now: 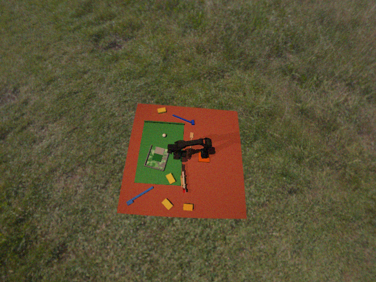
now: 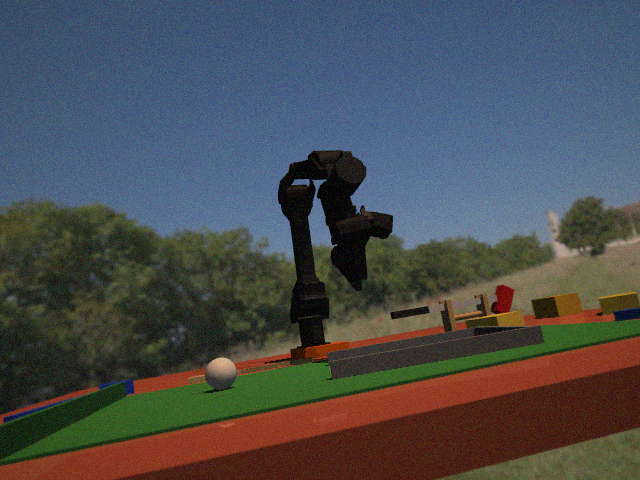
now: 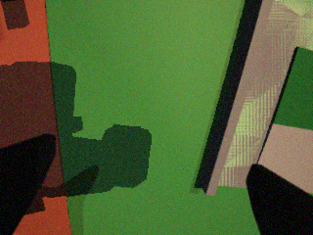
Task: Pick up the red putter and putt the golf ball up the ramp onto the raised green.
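Observation:
The red putter (image 1: 184,190) (image 2: 503,298) lies on a small wooden rack (image 1: 182,179) (image 2: 448,313) on the red mat, just right of the green carpet (image 1: 151,175) (image 2: 289,384) (image 3: 147,64). Its black grip points towards the arm's base. The white golf ball (image 1: 164,134) (image 2: 220,373) rests on the carpet at its far end. The raised green (image 1: 157,157) (image 2: 434,348) (image 3: 254,113), with its ramp, stands in the middle of the carpet. My gripper (image 1: 175,155) (image 2: 355,280) (image 3: 152,196) is open and empty. It points down, high above the carpet's right edge, beside the raised green and short of the putter.
Two blue putters (image 1: 183,119) (image 1: 139,195) lie on the red mat (image 1: 218,182) (image 2: 465,382). Yellow blocks (image 1: 161,110) (image 1: 170,178) (image 1: 167,203) (image 1: 188,207) (image 2: 557,305) are scattered about. A low green wall (image 2: 62,415) bounds the carpet's far end. Grass surrounds the mat.

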Motion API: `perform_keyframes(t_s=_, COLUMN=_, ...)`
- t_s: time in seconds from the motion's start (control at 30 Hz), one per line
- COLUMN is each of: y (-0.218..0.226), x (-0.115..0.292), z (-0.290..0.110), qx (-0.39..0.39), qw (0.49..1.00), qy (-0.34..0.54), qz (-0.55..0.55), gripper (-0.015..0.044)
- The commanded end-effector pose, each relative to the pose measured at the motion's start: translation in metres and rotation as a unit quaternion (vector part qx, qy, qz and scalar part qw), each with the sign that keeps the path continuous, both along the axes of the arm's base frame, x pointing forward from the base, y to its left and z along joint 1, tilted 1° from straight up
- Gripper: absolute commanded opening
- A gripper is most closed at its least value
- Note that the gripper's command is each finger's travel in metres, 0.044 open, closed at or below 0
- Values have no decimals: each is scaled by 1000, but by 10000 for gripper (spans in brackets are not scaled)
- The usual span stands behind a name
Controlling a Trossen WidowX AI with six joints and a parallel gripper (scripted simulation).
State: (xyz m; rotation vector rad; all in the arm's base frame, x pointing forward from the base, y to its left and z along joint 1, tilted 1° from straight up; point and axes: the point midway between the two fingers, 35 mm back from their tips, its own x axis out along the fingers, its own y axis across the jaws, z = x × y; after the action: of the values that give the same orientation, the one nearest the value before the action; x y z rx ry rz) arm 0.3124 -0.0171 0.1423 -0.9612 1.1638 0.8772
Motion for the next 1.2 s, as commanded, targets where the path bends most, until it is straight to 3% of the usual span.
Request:
perform_keyframes(t_s=0.0, y=65, x=-17, z=-16, qx=56, qw=995, qy=20, qz=74, gripper=440)
perform_keyframes(t_s=0.17, y=119, x=-48, z=-26, qx=96, qw=984, qy=46, qz=144, gripper=440)
perform_keyframes(t_s=1.17, y=121, x=-49, z=-74, qx=96, qw=984, qy=47, qz=144, gripper=440)
